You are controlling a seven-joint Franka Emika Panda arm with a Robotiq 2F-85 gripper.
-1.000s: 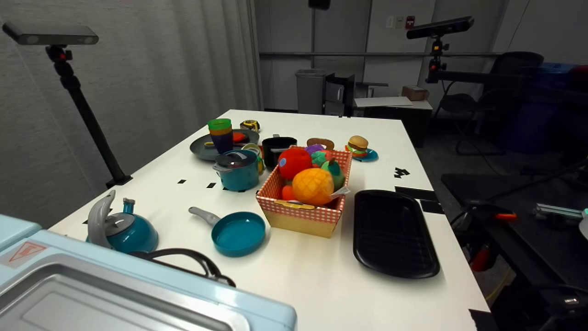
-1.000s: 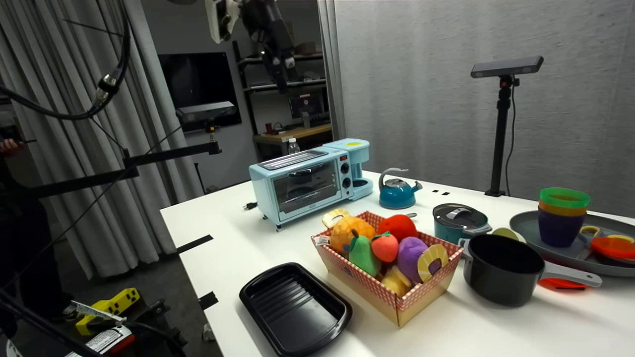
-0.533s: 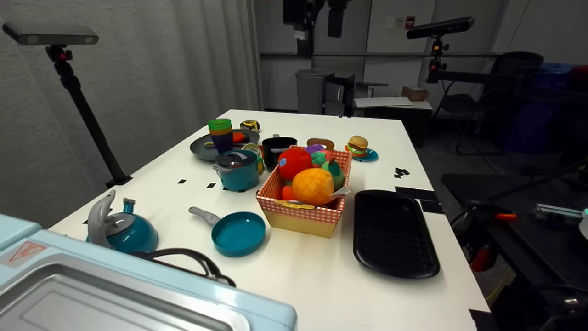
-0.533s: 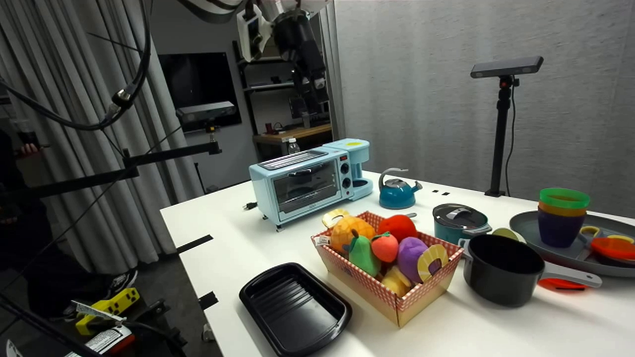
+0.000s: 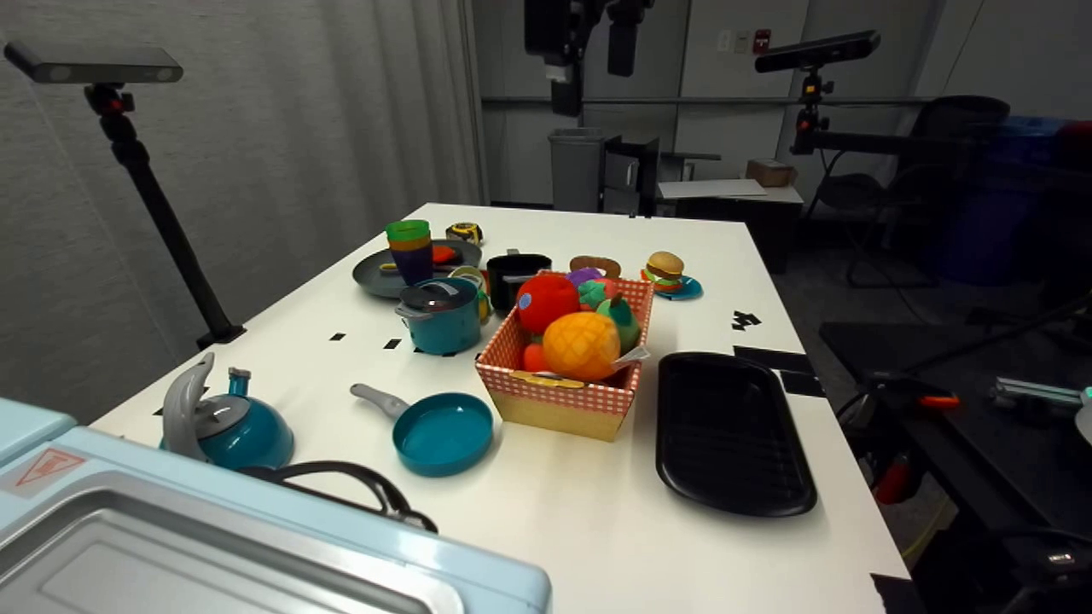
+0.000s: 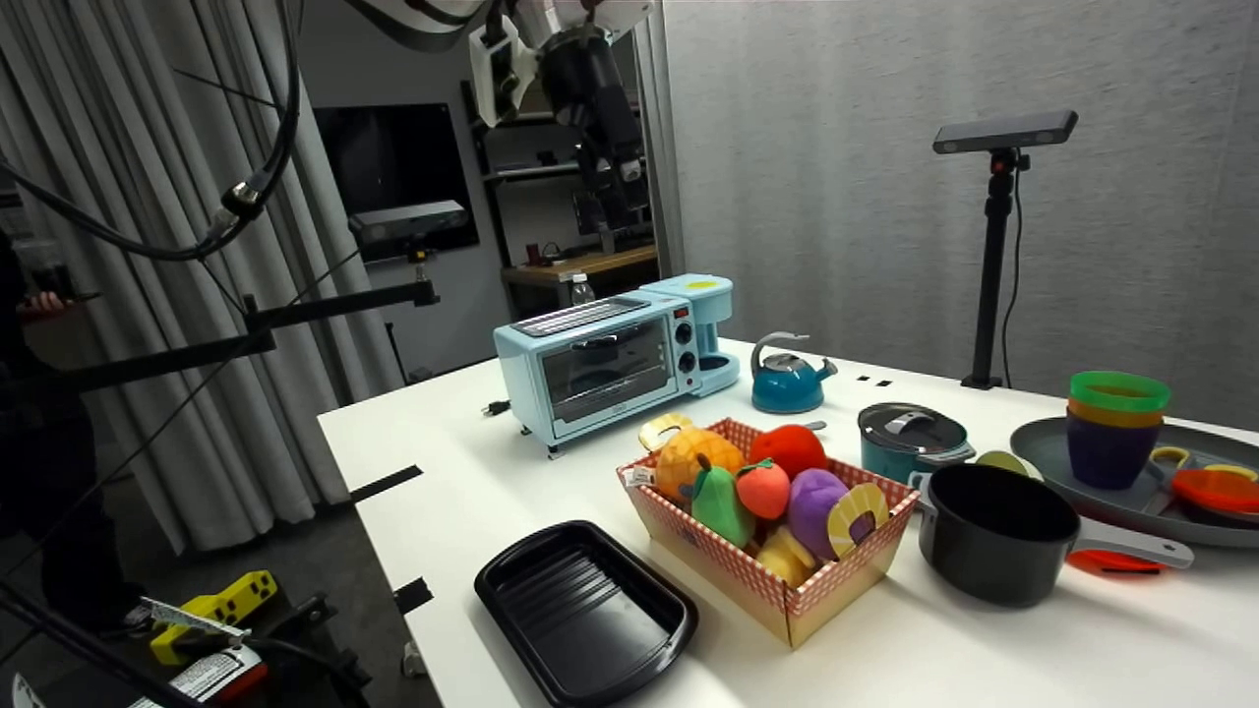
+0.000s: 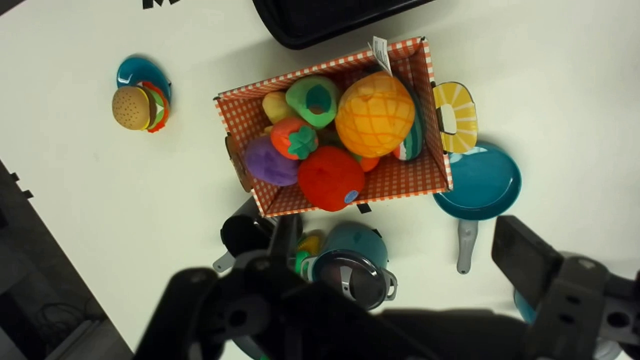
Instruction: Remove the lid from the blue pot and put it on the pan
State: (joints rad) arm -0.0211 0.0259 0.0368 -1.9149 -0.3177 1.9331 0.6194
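Note:
The dark round lid (image 5: 442, 295) with a grey handle sits on the blue pot (image 5: 448, 329). The lid (image 6: 910, 429) and pot (image 6: 884, 459) also show behind the basket in an exterior view. In the wrist view the lid (image 7: 367, 281) is partly hidden by my gripper; the pot (image 7: 358, 239) shows beneath it. The teal pan (image 5: 444, 435) lies flat and holds nothing. In the wrist view the pan (image 7: 482, 184) is partly under the basket's edge. My gripper (image 5: 595, 72) is high above the table, apart from everything. Its fingers are wide apart and empty in the wrist view (image 7: 400, 245).
A fruit basket (image 5: 546, 409) stands beside the pot and pan. A black saucepan (image 6: 998, 536) and a grey plate with stacked cups (image 6: 1111, 452) are close to the pot. A kettle (image 5: 252, 435), toaster oven (image 6: 610, 364) and black tray (image 5: 729, 435) also stand on the table.
My gripper has come down into view in an exterior view over the last second. Over the last half second it has moved only slightly. The lid, pot and pan have not moved.

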